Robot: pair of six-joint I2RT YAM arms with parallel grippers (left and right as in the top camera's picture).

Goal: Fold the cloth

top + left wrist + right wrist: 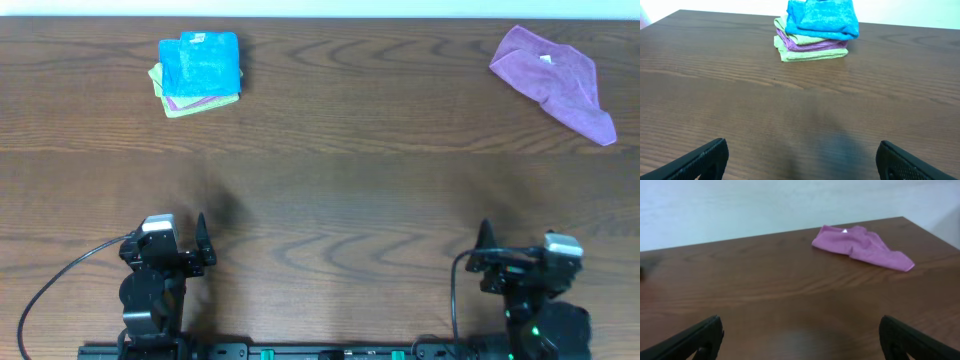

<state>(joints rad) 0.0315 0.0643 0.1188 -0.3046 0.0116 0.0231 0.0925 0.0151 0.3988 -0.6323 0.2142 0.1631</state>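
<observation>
The sky-blue cloth (pixel 200 62) lies folded on top of a small stack at the far left of the table; the left wrist view shows it (pixel 822 19) far ahead. My left gripper (pixel 166 238) hovers near the front edge, well short of the cloth, open with nothing between its fingers (pixel 705 159). Its midpoint (pixel 802 161) is over bare wood. My right gripper (pixel 525 250) is moving at the front right, also open and empty, its midpoint (pixel 801 339) above bare table.
Under the blue cloth lie a folded purple cloth (pixel 812 45) and a lime-green folded cloth (pixel 812 55). A crumpled purple cloth (pixel 555 80) lies at the far right, ahead of the right gripper (pixel 862 245). Cables trail from both wrist cameras at the front edge.
</observation>
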